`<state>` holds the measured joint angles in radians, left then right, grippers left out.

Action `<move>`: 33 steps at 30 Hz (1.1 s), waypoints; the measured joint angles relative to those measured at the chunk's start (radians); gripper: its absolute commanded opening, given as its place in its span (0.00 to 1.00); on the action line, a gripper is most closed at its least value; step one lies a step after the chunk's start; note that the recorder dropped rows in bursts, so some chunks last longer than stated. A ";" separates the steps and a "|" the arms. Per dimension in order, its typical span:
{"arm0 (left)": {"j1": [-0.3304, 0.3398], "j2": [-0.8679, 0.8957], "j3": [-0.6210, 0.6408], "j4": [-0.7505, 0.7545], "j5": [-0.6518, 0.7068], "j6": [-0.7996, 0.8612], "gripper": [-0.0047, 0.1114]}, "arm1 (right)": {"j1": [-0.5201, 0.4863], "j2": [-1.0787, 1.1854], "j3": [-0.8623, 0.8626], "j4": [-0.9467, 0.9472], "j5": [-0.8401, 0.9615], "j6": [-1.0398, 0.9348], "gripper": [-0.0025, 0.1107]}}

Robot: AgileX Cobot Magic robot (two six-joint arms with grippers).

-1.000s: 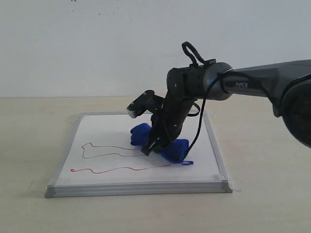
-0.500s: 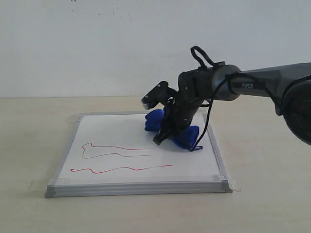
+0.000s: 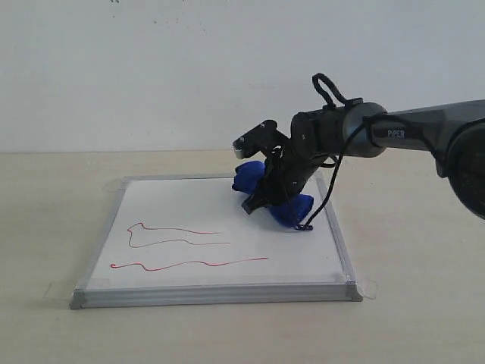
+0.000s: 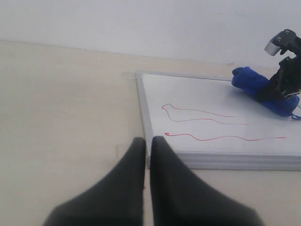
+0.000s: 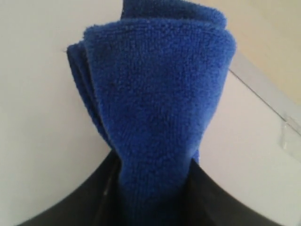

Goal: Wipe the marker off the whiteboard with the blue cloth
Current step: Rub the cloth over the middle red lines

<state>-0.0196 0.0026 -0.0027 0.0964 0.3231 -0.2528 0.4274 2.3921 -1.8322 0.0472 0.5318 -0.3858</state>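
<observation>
Right wrist view hides the marker [image 3: 189, 263]; fingers [image 5: 84, 205] seemingly pinch blue cloth [image 5: 155, 94].

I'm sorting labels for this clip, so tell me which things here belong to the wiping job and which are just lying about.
In the job: cloth, clamped in the right gripper; marker line; whiteboard.
Not in the job: left gripper, shut, off the board; table; tape tab; wall.
</observation>
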 measured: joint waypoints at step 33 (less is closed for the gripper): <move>0.000 0.000 0.000 0.000 0.000 0.000 0.07 | 0.154 -0.050 0.019 -0.207 0.321 0.155 0.02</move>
<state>-0.0196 0.0026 -0.0027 0.0964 0.3231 -0.2528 0.5809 2.3425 -1.8135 -0.1595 0.8524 -0.2310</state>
